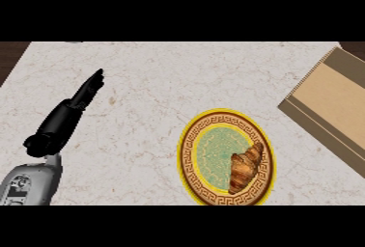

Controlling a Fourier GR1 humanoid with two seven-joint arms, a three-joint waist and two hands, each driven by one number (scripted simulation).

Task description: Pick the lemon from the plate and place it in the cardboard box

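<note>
No lemon shows anywhere: the round plate with a yellow rim, a brown key-pattern band and a pale green centre [225, 158] lies on the near right of the pale marbled stone counter [164, 82] and carries only one brown, flaky croissant [246, 167], which sits on the plate's right side with its edge reaching the patterned band. Whether the lemon is out of sight or already elsewhere cannot be told. One open tan cardboard box [329, 103] lies at the right edge, slanted and partly cut off by the frame; what shows of its inside is bare cardboard. One robot hand shows, the left robot hand [87, 90], black, at the left of the counter, well apart from the plate, its fingers straight and pointing toward the far side, holding nothing. The right robot hand is not in view. By my judgement a lemon would be light, firm-skinned and rounded, somewhat waxy and prone to roll, not fragile; the sound hold would be across its widest middle, thumb against fingers, rather than at its tapered ends. The croissant, by contrast, looks soft and crumbly and should be left alone. Count: one plate, one croissant, one box, one hand visible, no lemon.
</note>
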